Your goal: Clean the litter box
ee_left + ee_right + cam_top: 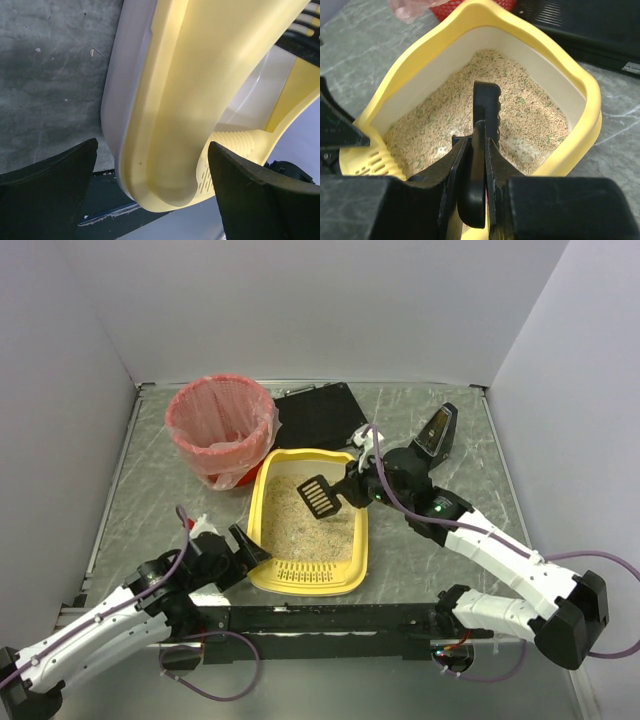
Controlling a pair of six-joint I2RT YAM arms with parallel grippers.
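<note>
The yellow litter box point(260, 502) with beige litter lies mid-table, its slotted strip point(305, 572) at the near end. My right gripper point(352, 490) is shut on the handle of a black slotted scoop point(320, 496), which hangs above the litter near the box's right rim. In the right wrist view the scoop point(486, 107) stands edge-on between my fingers point(454, 175) over the litter box point(410, 65). My left gripper point(250, 548) is open at the box's near left corner; the left wrist view shows the box's rim point(165, 125) between the spread fingers point(250, 190).
A red round bin with a pink liner point(221, 428) stands at the back left, touching the box's far corner. A flat black case point(318, 416) lies behind the box. A black object point(437, 430) stands at the back right. A black rail point(320, 618) runs along the near edge.
</note>
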